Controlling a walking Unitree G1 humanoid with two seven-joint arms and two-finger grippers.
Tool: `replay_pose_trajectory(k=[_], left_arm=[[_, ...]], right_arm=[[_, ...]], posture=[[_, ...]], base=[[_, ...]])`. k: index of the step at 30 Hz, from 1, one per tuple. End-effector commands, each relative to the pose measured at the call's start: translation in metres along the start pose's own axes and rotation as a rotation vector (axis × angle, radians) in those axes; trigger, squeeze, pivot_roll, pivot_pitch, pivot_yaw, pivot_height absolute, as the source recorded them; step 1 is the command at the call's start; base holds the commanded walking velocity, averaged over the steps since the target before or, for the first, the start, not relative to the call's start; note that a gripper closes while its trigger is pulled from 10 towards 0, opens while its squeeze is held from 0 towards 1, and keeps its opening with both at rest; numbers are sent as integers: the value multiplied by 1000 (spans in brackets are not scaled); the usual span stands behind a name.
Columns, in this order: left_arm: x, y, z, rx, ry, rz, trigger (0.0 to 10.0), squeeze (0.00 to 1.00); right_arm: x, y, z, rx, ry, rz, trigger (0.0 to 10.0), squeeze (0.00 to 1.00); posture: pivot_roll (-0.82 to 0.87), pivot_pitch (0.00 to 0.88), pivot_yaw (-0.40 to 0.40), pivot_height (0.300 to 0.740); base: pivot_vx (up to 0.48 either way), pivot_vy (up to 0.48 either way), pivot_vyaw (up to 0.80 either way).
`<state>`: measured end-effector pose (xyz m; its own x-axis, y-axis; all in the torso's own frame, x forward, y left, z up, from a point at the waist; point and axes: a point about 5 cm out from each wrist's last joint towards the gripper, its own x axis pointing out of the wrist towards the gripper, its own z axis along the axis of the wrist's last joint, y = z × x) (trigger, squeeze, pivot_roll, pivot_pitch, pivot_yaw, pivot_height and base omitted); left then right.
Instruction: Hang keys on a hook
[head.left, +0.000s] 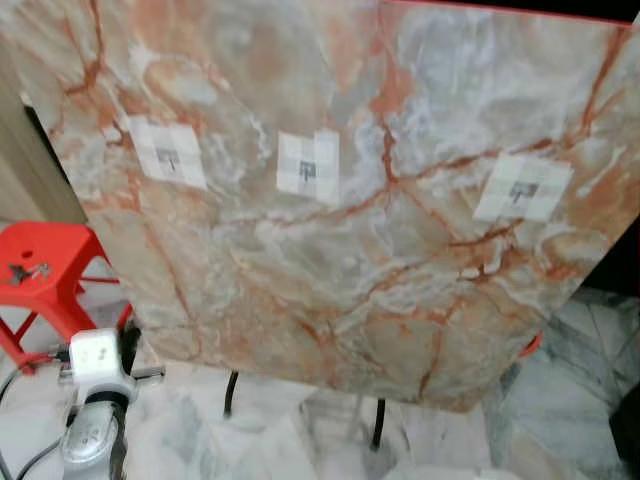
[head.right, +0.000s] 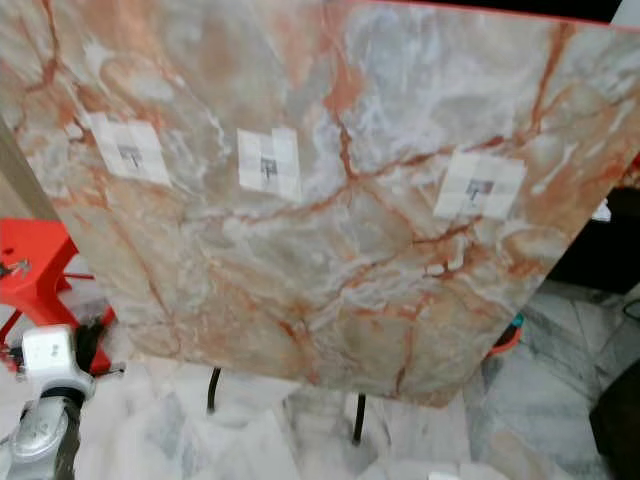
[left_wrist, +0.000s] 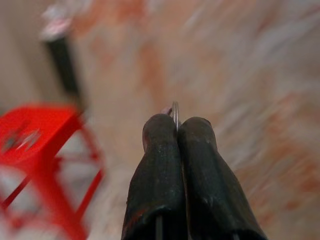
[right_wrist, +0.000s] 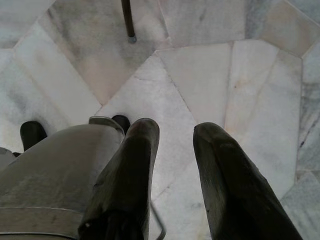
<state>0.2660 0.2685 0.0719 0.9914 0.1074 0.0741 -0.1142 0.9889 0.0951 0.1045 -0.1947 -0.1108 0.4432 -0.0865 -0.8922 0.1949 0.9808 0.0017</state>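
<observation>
Left claw (left_wrist: 176, 131) pinches a thin key ring (left_wrist: 175, 111), the keys themselves hidden; blurred marble board (head.left: 350, 200) behind. Right claw (right_wrist: 175, 135) hangs open above the floor (right_wrist: 200, 75).

Left gripper (left_wrist: 177, 125) raised with fingers pressed together; right gripper (right_wrist: 175, 132) hangs, fingers apart.

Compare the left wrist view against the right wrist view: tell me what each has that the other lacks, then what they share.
The left wrist view alone has the left gripper with fingers pressed together on a thin metal key ring, the blurred marbled board ahead, and a red stool off to one side. The right wrist view alone has the right gripper with fingers apart and nothing between them, pointing down at the pale marble floor, with a thin black leg standing on it. Both look along a pair of long black fingers.
</observation>
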Motion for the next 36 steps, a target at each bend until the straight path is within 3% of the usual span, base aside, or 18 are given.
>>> replay_pose_trajectory(k=[1, 2, 5, 10, 11, 14, 15, 16, 17, 18, 29, 36], left_arm=[[2, -16, 10, -39, -22, -98, 10000, 0], [5, -25, 22, -56, -56, -168, 10000, 0], [5, -27, 31, -33, -89, -186, 10000, 0], [8, -19, 42, 65, -111, 5, 10000, 0], [8, -27, 49, 34, -129, 29, 10000, 0], [9, -31, 51, 21, -134, 30, 10000, 0], [11, -52, 56, -67, -154, -32, 10000, 0], [11, -52, 56, -67, -154, -32, 10000, 0], [14, -74, 61, -186, -162, -162, 10000, 0], [15, -80, 63, -215, -158, -222, 10000, 0], [15, -70, 80, -247, -128, -420, 10000, 0], [16, -80, 84, -280, -120, -480, 10000, 0]], right_arm=[[-1, -9, -1, 9, 8, -22, 10000, 0], [-1, -12, 0, 13, 7, -27, 10000, 0], [-1, -14, 1, 11, 4, -26, 10000, 0], [-1, -13, 3, -8, 1, -13, 10000, 0], [-1, -13, 3, -15, 0, -10, 10000, 0], [-1, -12, 3, -17, 0, -9, 10000, 0], [0, -11, 3, -14, -2, -11, 10000, 0], [0, -11, 3, -14, -2, -11, 10000, 0], [0, -11, 4, -9, -6, -15, 10000, 0], [0, -10, 4, -6, -8, -16, 10000, 0], [-1, -11, 0, 43, 1, -40, 10000, 0], [-1, -12, -1, 46, -1, -38, 10000, 0]], posture=[[99, 0, -95, 740], [104, 0, -100, 740], [103, 0, -105, 740], [108, 0, -110, 740], [100, 0, -106, 740], [100, 0, -106, 740], [75, 0, -97, 740], [75, 0, -97, 740], [59, 0, -90, 740], [55, 0, -88, 740], [54, 0, -67, 740], [59, 0, -70, 740]], base=[[0, 0, 0], [0, 0, 0], [0, 0, 0], [0, 0, 0], [0, 0, 0], [0, 0, 0], [0, 0, 0], [0, 0, 0], [0, 0, 0], [0, 0, 0], [0, 0, 0], [0, 303, 0]])
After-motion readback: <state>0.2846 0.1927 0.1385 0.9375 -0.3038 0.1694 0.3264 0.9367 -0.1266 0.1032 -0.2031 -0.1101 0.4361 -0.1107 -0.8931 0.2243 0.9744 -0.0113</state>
